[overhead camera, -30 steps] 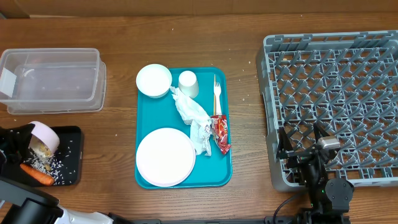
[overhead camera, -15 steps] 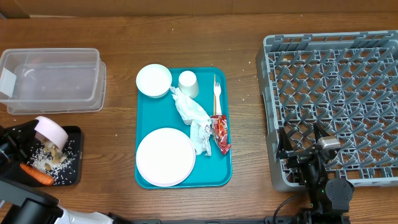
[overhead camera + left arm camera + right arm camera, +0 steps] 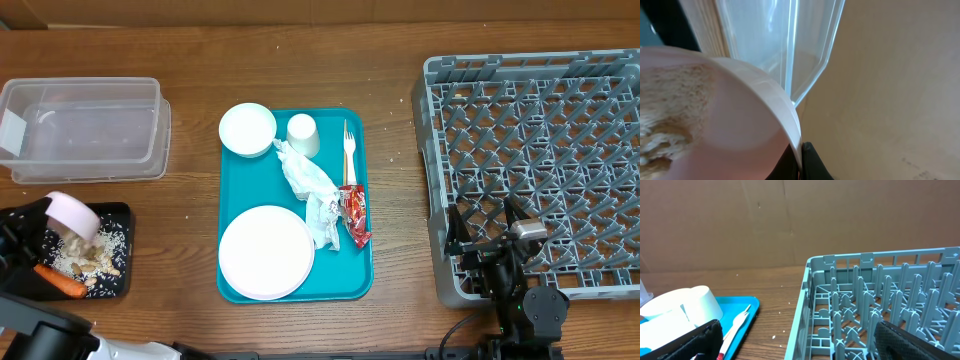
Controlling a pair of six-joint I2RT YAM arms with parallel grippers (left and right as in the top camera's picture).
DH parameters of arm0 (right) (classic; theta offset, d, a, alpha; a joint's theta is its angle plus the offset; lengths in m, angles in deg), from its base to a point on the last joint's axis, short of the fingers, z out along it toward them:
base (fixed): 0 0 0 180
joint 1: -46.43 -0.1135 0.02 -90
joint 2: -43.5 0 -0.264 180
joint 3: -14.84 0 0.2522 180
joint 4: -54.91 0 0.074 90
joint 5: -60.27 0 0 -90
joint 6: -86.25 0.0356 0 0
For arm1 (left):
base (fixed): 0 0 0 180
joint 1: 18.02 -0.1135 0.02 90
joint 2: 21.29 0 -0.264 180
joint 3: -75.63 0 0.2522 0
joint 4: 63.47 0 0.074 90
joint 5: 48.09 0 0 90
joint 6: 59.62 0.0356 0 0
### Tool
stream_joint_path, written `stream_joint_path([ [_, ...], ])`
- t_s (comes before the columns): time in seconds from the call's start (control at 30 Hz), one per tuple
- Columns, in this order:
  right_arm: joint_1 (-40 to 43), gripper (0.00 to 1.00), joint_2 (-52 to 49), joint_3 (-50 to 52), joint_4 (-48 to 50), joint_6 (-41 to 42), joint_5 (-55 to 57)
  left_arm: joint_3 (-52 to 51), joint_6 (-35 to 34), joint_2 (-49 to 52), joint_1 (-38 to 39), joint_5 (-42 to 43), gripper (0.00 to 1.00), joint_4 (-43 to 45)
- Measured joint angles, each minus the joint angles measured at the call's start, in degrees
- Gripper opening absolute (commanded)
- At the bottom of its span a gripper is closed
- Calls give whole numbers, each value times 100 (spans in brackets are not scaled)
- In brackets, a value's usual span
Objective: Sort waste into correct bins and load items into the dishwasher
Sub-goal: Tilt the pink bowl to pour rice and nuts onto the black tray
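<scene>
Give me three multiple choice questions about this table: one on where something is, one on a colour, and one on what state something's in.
1. The carrot lies: A in the clear tub; B on the black tray; C on the teal tray.
2. The snack wrapper is: A green; B red; C blue.
3. The bowl over the black tray is: A upright; B stacked in the rack; C tipped on its side.

Answers:
1 B: the carrot rests on the black tray beside the rice scraps.
2 B: it shows red next to the white napkins.
3 C: its rim faces sideways and down towards the scraps.
</scene>
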Motion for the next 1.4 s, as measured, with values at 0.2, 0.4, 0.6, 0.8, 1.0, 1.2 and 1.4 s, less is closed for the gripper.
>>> stream_joint_path([
  [0.2, 0, 100, 0, 0, 4, -2, 0, -2, 31, 0, -116, -26, 4, 83],
  [0.4, 0, 100, 0, 0, 2, 4, 0, -4, 57, 0, -116, 103, 4, 146],
  [0.6, 0, 100, 0, 0, 2, 2, -2, -11, 299, 0, -120, 402, 4, -415],
  [0.8, 0, 100, 0, 0, 2, 0, 0, -13, 175, 0, -122, 179, 4, 7],
  [1.0, 0, 100, 0, 0, 0, 0, 0, -13, -35, 0, -131, -9, 4, 186],
  [1.2, 0, 100, 0, 0, 0, 4, -2, -20, 177, 2, -160, 468, 4, -278],
  [1.4, 0, 100, 0, 0, 2, 0, 0, -20, 155, 2, -188, 684, 4, 186],
])
